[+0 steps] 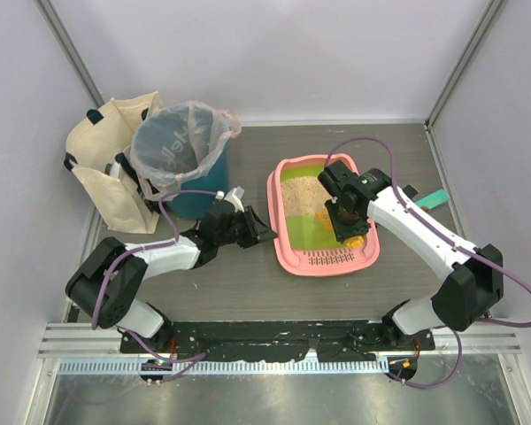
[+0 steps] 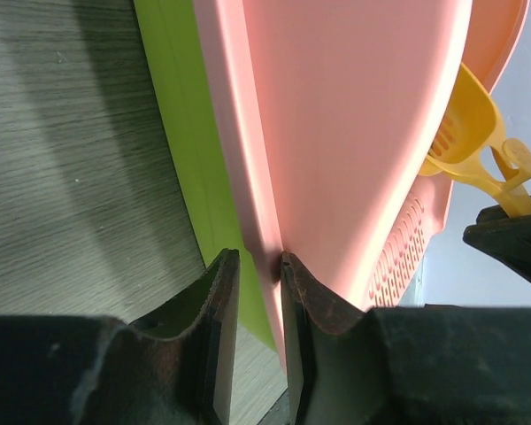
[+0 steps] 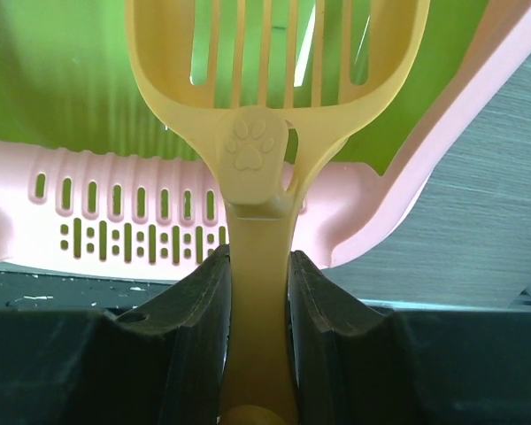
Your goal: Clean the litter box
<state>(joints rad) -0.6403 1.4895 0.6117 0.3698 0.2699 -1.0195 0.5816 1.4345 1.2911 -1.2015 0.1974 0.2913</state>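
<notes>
The pink litter box lies mid-table, with beige litter heaped at its far end and a bare lime-green floor nearer me. My left gripper is at the box's left rim. In the left wrist view its jaws straddle the pink rim: one finger touches it and a thin gap shows at the other. My right gripper is shut on the handle of the orange scoop, whose slotted head hangs over the green floor just past the slotted ledge.
A teal round bin lined with a clear bag stands left of the box, just behind my left arm. A cream tote bag leans beside it. A small teal object lies at the right. White walls enclose the table.
</notes>
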